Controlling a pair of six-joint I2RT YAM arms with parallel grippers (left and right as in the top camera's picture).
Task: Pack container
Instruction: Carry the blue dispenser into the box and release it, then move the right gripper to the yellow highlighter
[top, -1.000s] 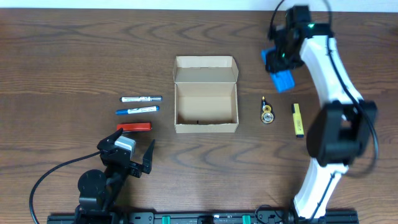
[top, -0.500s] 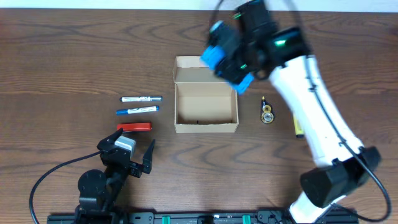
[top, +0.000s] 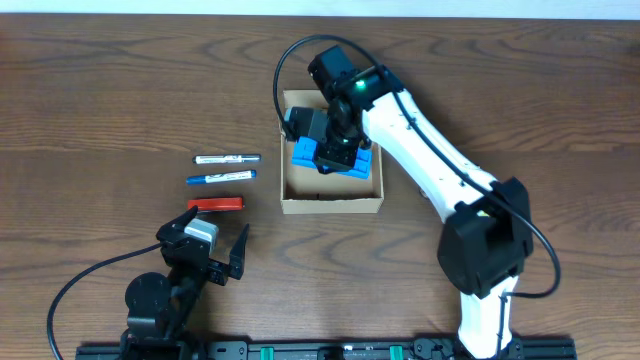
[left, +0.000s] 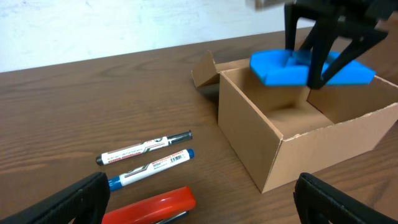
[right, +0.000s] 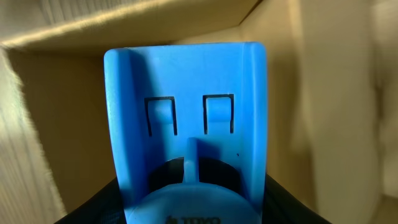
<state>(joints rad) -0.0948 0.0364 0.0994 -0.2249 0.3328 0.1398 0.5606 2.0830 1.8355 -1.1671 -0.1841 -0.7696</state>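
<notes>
R gripper is clamping a blue plastic piece, fingers about half open on its top edge. It's hanging it abt rim height over the container. What the piece is exactly, I can't tell. The container is sitting mid-table with its flap lid folded back on the far side and its mouth open upward. From the R wrist view, cardboard walls are showing on both sides of the piece, so it's lined up w/ the opening.

To do this step well, I'd say: be lowering straight down, keeping the piece level and off the walls, since thin card like that will prob. shove or tip if nudged. It looks wide for the box, so I'd be aiming it toward one end, leaving room for the rest. Only let go once it's at or near the floor; a drop from the rim could bounce it askew.

L gripper is parked near the front edge, fingers spread wide, holding nothing.

The table is dark wood-grain, flat. Left of the box, well apart from it, a black-capped marker, a blue marker and a red item are lying in a row. A pale wall is running behind the far edge.
</notes>
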